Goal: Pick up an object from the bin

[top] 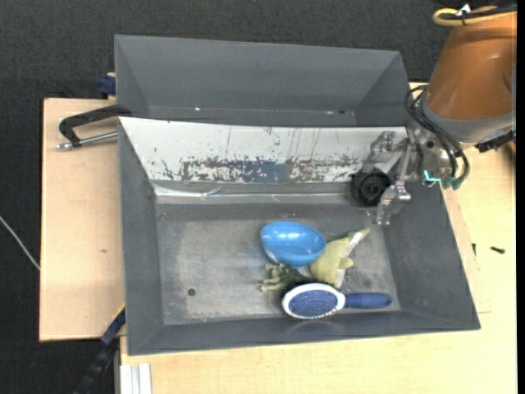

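My gripper hangs over the bin's back right part, near the right wall, with nothing visible in it. Below it and to its left lies a pale yellow-green soft figure, whose thin end points up toward the gripper. A glossy blue oval piece rests against the figure's left side. In front of both lies a brush with a white rim and blue bristle pad, its blue handle pointing right.
A small olive-green figure sits between the blue oval and the brush. All these things cluster at the bin floor's front middle. The arm with its orange cover enters from the upper right.
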Robot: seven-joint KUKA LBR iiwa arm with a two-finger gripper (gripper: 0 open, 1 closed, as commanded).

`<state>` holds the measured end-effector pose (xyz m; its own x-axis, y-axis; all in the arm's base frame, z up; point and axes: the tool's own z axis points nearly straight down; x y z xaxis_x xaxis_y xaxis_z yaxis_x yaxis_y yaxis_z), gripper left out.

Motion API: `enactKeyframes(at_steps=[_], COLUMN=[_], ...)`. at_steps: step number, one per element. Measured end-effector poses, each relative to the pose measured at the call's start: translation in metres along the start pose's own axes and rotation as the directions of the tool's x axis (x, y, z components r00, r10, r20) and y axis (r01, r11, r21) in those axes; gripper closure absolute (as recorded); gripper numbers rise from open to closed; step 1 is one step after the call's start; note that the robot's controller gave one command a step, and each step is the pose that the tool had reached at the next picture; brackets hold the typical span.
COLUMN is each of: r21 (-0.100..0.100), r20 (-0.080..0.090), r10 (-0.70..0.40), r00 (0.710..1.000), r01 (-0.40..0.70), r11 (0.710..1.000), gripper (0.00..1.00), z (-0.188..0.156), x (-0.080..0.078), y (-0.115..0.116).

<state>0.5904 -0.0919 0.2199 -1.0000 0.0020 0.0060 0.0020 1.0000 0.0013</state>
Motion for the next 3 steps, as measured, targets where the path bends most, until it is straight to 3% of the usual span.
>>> enactKeyframes(at_steps=[1,2,3], r21=[0.001,0.003,0.003], r20=[0.007,0.009,0.01], r10=[-0.187,-0.188,-0.188], r00=[0.982,0.982,0.982], r01=[0.187,0.188,0.188], r11=[0.982,0.982,0.982], gripper=[0.0,1.0,0.0], z=[0.1513,0.1481,0.1485], x=[0.0464,0.0452,0.0451], y=[-0.0095,-0.0099,-0.0096])
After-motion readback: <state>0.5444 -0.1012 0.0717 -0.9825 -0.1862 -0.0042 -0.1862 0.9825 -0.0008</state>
